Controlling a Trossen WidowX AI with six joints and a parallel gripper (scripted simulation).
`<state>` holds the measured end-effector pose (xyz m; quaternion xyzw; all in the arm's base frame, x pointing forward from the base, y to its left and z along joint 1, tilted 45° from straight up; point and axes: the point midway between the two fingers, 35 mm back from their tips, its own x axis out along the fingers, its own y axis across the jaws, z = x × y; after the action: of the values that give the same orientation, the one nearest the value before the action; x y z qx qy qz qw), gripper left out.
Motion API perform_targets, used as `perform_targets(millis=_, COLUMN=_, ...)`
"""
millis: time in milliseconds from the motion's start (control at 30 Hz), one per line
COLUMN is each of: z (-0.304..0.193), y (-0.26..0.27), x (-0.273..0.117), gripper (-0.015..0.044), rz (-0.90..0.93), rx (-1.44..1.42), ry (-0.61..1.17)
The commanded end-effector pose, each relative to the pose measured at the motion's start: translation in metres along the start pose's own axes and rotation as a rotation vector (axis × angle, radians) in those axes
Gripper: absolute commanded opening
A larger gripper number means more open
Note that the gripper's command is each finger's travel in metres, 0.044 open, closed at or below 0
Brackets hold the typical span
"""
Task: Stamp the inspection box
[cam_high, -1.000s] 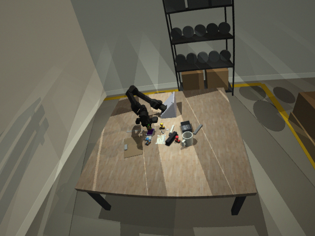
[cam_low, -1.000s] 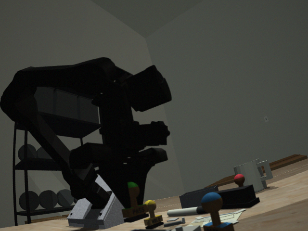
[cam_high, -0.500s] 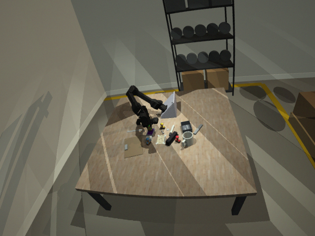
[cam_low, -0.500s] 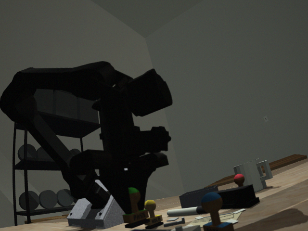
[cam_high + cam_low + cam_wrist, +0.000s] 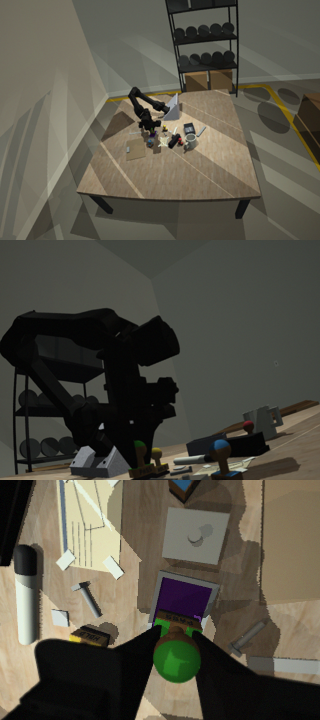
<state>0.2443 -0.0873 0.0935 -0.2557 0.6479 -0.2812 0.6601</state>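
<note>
My gripper is shut on the PASS stamp, which has a green knob and a wooden base and stands upright between the fingers. The open ink pad is purple in a grey tray. In the wrist view the stamp's base overlaps the pad's lower part; whether it touches the ink cannot be told. The cream card lies taped down, with part of the box outline in the wrist view. The stamp's underside is hidden.
A grey lid lies beyond the pad, then a blue-knobbed stamp. The yellow HOLD stamp and a marker are left in the wrist view. A mug and red-knobbed stamp stand farther off.
</note>
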Motion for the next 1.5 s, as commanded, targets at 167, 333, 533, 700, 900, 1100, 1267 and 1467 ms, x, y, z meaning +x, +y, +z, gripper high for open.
perform_targets(millis=167, z=-0.0006, y=-0.0007, x=0.0053, gripper=0.0000, rz=-0.004, rx=-0.001, ry=-0.001)
perform_targets(millis=333, z=-0.0007, y=-0.0008, x=0.0068, gripper=0.0000, rz=-0.005, rx=0.000, ry=-0.001)
perform_targets(millis=533, z=-0.0007, y=-0.0008, x=0.0079, gripper=0.0000, rz=-0.005, rx=0.000, ry=-0.001)
perform_targets(millis=700, z=-0.0007, y=-0.0008, x=0.0089, gripper=0.0000, rz=-0.005, rx=0.000, ry=-0.002)
perform_targets(millis=900, z=-0.0007, y=-0.0009, x=0.0101, gripper=0.0000, rz=-0.005, rx=0.000, ry=-0.002)
perform_targets(millis=1100, z=-0.0007, y=-0.0009, x=0.0101, gripper=0.0000, rz=-0.005, rx=0.000, ry=-0.002)
perform_targets(millis=1267, z=-0.0007, y=-0.0009, x=0.0103, gripper=0.0000, rz=-0.005, rx=0.000, ry=-0.002)
perform_targets(millis=1467, z=-0.0007, y=-0.0009, x=0.0111, gripper=0.0000, rz=-0.005, rx=0.000, ry=-0.002)
